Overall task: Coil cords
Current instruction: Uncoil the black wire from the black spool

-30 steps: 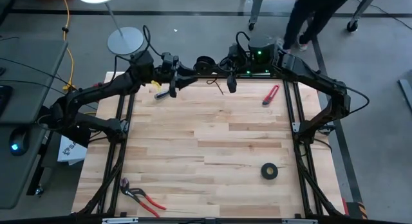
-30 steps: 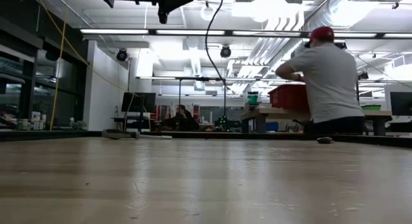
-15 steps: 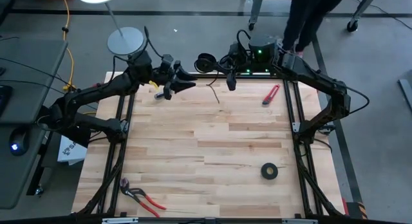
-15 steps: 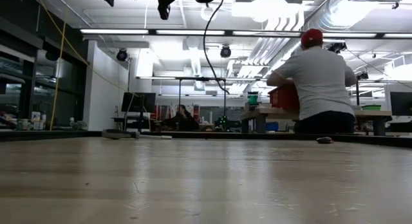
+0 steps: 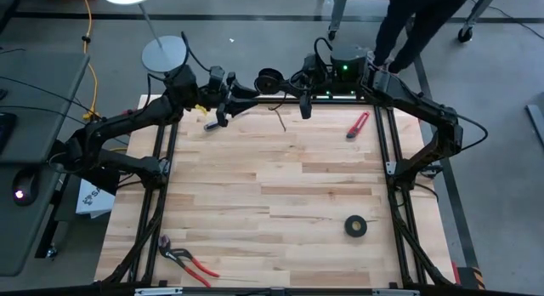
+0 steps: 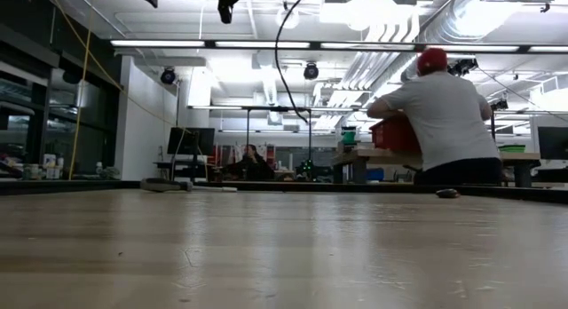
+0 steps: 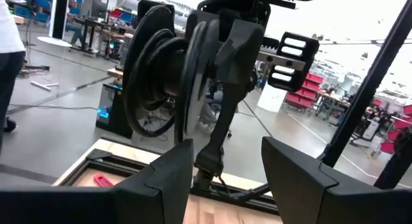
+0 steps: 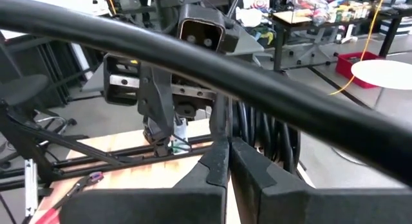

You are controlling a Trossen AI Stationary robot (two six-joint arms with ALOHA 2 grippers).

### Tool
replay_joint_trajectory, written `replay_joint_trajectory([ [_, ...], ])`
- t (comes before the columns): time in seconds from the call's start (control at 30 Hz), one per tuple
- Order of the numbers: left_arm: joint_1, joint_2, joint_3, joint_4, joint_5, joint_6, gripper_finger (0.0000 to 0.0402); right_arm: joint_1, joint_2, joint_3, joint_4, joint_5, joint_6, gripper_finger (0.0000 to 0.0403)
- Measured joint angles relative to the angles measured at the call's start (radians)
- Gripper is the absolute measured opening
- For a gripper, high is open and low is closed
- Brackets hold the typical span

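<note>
Two grippers are raised at the table's far edge: the right gripper (image 5: 280, 81) is clamped on the coiled black cord (image 5: 270, 78), the left gripper (image 5: 248, 92) is spread, empty.

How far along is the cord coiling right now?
Mostly coiled: the cord hangs as several black loops near the table's far edge, held up by the right gripper, shut on it. In hand: the left gripper is open just beside the loops. Left: a thin stray tail dangling over the wood needs gathering in.

Pale matt wooden table (image 5: 272, 185); glossy black rubbery cord (image 5: 270, 79).
</note>
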Motion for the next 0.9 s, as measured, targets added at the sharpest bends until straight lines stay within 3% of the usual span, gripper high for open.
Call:
replay_joint_trajectory([
  [0.9,0.003,0.001,0.000,0.094,0.014,-0.011,0.0170,0.007,0.000,0.000,0.001,-0.067,0.018,0.0000],
])
